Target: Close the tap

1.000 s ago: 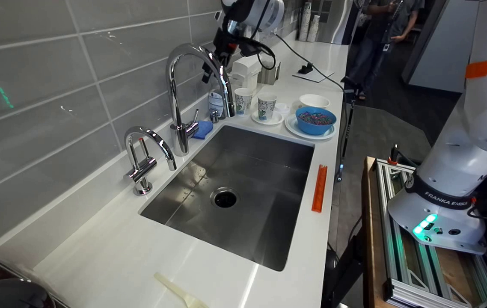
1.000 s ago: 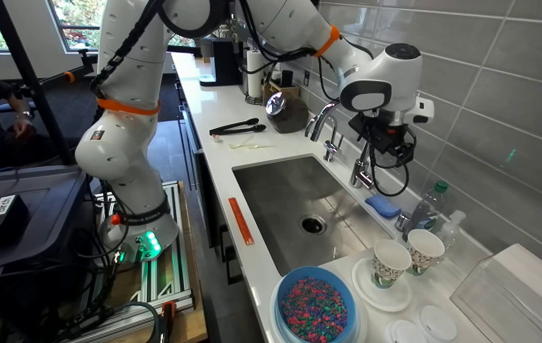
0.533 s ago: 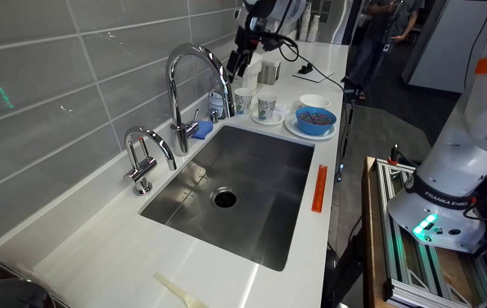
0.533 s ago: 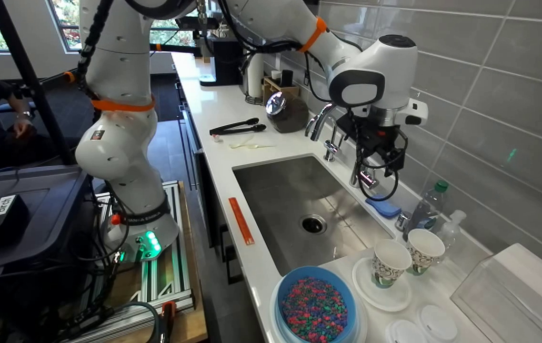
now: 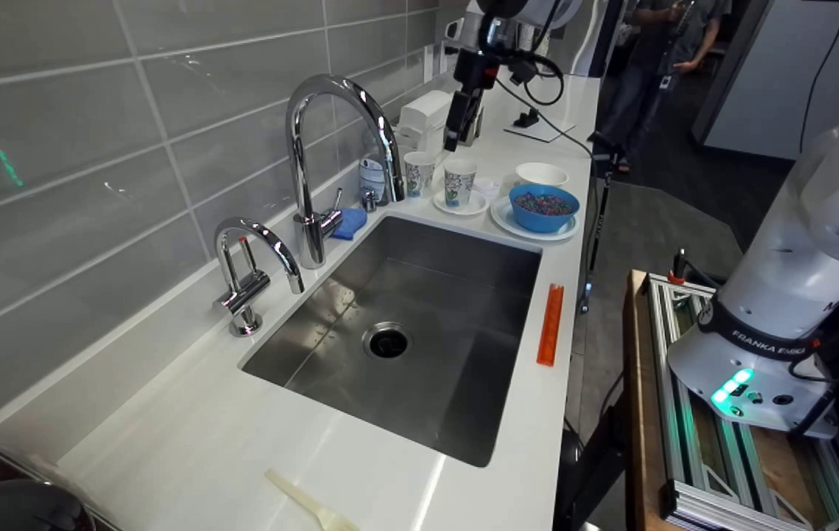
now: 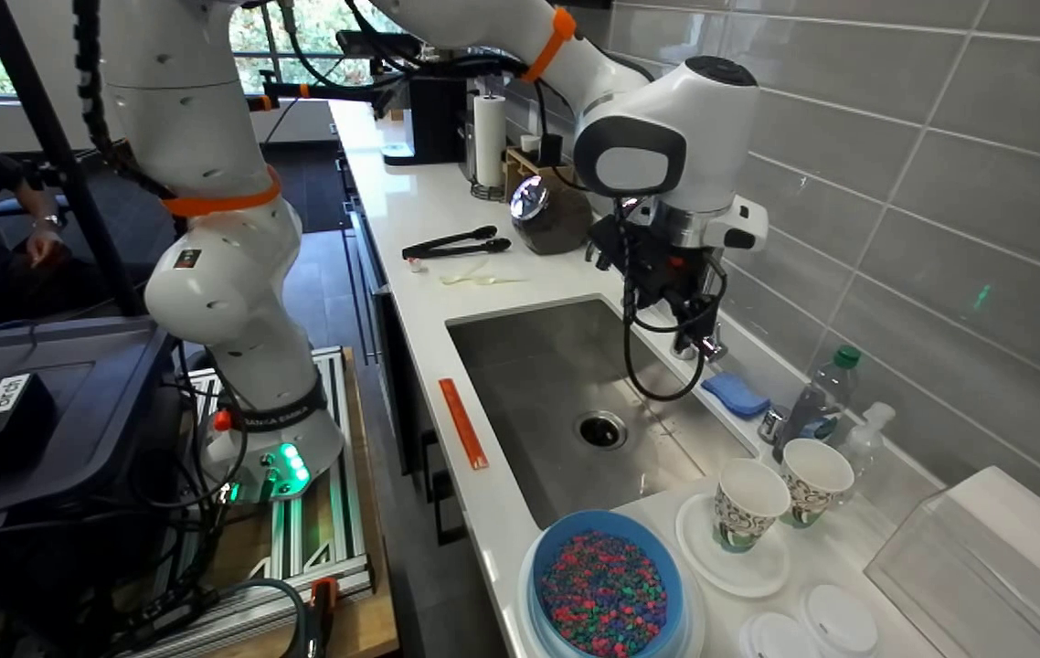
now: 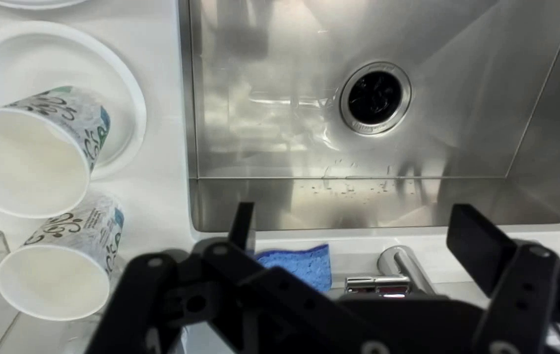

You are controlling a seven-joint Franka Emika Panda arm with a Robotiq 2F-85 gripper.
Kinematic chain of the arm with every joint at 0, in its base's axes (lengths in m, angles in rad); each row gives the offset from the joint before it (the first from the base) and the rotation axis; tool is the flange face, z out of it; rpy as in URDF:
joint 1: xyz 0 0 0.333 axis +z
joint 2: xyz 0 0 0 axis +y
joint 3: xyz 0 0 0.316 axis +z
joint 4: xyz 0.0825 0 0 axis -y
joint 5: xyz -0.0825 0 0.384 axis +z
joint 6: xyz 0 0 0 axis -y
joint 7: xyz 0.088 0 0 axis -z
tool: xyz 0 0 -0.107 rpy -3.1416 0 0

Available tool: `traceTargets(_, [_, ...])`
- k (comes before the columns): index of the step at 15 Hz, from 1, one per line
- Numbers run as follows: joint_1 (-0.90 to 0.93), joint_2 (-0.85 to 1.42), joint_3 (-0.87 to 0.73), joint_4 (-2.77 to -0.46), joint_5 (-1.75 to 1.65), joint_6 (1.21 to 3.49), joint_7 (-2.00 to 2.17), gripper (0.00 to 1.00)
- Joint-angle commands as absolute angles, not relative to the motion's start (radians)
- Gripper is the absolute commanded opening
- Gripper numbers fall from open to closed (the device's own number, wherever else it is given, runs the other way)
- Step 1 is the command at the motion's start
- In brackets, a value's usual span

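The tap (image 5: 312, 243) is a tall chrome gooseneck at the back edge of the sink in an exterior view. Its small side lever (image 5: 337, 200) points up, and no water stream shows below the spout. In an exterior view my arm hides most of the tap, leaving its side barrel (image 6: 710, 349) in sight. In the wrist view the tap's base (image 7: 403, 263) is partly hidden behind the gripper body. My gripper (image 7: 351, 216) is open and empty, its fingers wide apart. In an exterior view the gripper (image 5: 455, 140) hangs in the air beyond the spout, apart from the tap.
A short chrome tap (image 5: 242, 291) stands beside the tall one. A blue sponge (image 7: 304, 265) lies by its base. Paper cups (image 5: 459, 184), a blue bowl (image 6: 607, 585) and a bottle (image 6: 822, 393) stand past the sink (image 5: 449, 354). An orange strip (image 5: 551, 324) lies along the front edge.
My gripper has moved away from the tiled wall and the tap, toward the front of the counter. The tap and its lever look unchanged.
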State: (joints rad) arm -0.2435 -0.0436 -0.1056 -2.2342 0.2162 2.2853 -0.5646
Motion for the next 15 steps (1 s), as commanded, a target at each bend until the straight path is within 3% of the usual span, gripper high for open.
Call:
traceTargets(1, [-0.201, -0.171, -0.138, -2.373, 0.221, 2.257, -0.576, 1.0])
traceTargets(15, [-0.065, -0.404, -0.223, -2.608, 0.312, 2.307, -0.669, 1.0])
